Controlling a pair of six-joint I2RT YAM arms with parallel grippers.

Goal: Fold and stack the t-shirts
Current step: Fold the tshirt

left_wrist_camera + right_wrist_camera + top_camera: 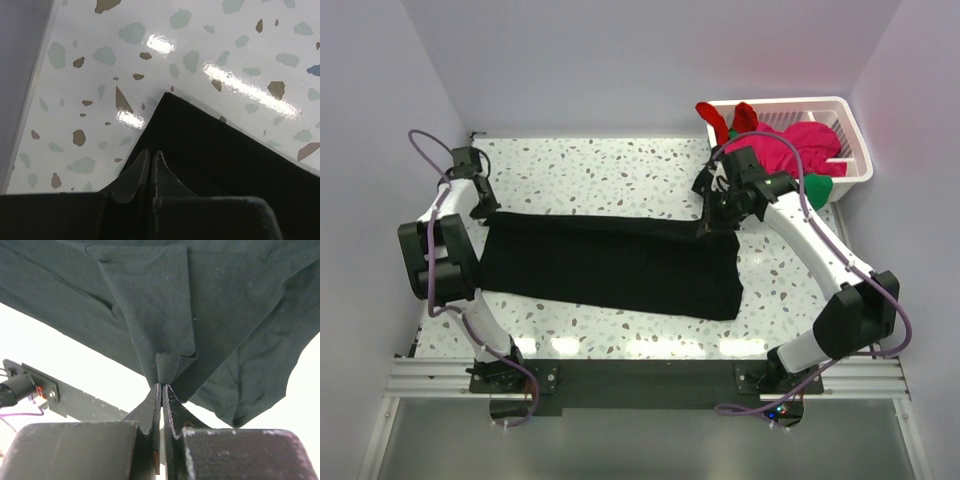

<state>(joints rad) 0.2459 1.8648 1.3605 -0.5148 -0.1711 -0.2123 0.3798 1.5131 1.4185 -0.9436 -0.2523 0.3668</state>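
While the black t-shirt lies as a long flat band across the middle of the speckled table, I judge we are only at an early fold. My right gripper is clenched on a bunched bit of the shirt's 3 o'clock corner, raised off the surface. My left gripper has its fingers pressed together at the 9 o'clock corner (whether cloth sits between them I cannot tell). Nothing is stacked yet, and the magenta-pink t-shirt, red t-shirt and green t-shirt sit heaped in the white basket at 1 o'clock, so most of the job is left.
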